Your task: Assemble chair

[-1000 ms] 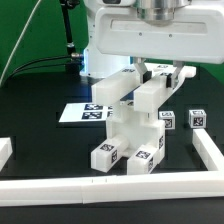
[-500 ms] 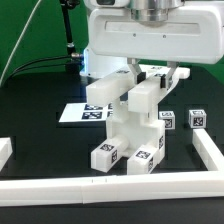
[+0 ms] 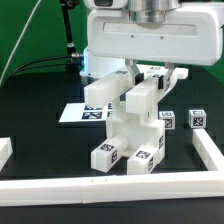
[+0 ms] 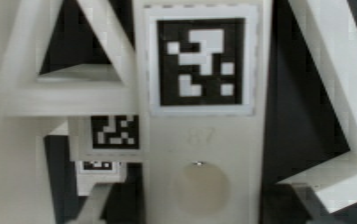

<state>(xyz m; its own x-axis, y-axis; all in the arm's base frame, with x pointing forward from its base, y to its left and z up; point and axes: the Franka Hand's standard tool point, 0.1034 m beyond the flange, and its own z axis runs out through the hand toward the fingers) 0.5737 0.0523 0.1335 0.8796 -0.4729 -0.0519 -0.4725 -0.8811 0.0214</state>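
Its top shifted slightly left, the chair sits gripped by the jaws.

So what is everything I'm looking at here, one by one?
chair: one part-built stack, white with black-and-white tags, mid table
loose cubes: two, white, tagged, on the exterior view's right of the chair
marker board: one, white, flat, behind the chair on the exterior view's left
rail: white, along the table's edges
table: one, black
cables: at least two, black, at the back
arm: one, white, above the chair
gripper: one, at the chair's top; grip unclear
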